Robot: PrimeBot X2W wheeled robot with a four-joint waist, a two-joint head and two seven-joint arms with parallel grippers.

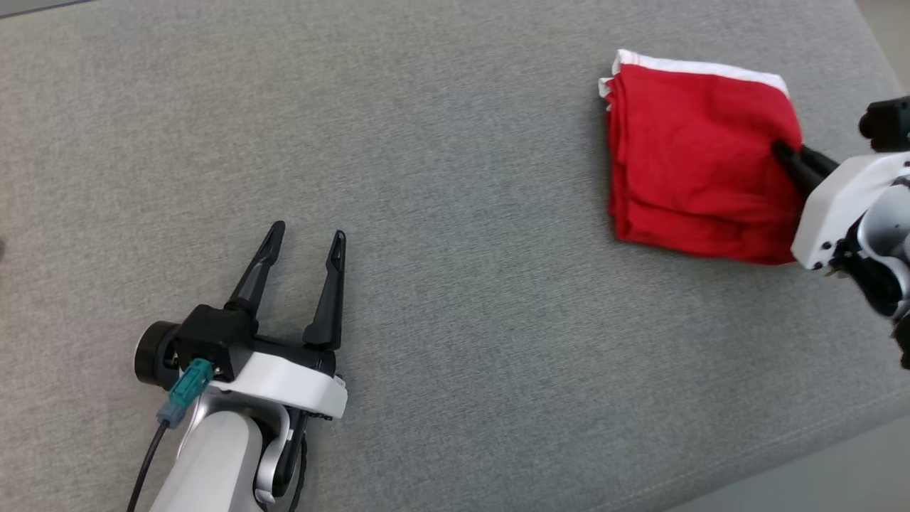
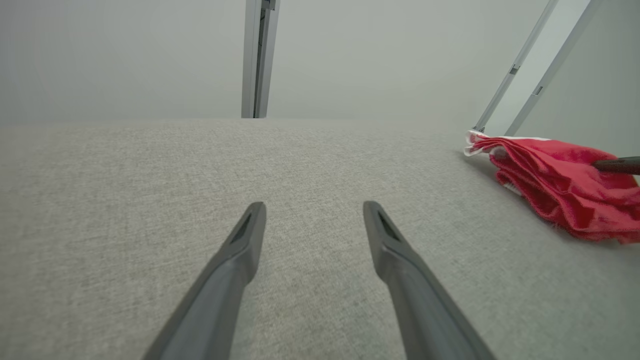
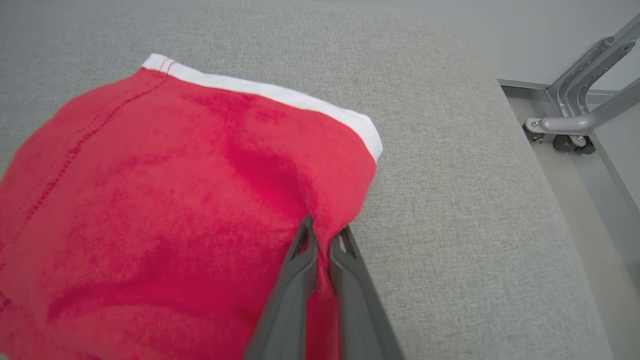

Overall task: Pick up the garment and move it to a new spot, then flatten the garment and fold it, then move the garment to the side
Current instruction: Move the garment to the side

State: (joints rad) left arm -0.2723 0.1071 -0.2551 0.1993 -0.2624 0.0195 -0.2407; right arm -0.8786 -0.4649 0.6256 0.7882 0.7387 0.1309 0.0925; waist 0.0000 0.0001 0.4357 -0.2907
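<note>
Folded red cloth garment with a white edge band (image 1: pixel 700 156), lying in several layers on the grey woven padded surface (image 1: pixel 455 178), at the far right side in the head view. White band on the far edge, turned away from the robot. Clamped at the right edge by the right gripper (image 1: pixel 782 151): two dark fingers (image 3: pixel 295 280) pressed together on a small pinch of red fabric, with the cloth bunched toward the pinch. At the lower left, well apart from the garment, the left gripper (image 1: pixel 308 232), low over the bare surface, fingers spread wide, holding nothing. Beyond the surface edge, a grey metal frame on small wheels (image 3: pixel 575 125).
</note>
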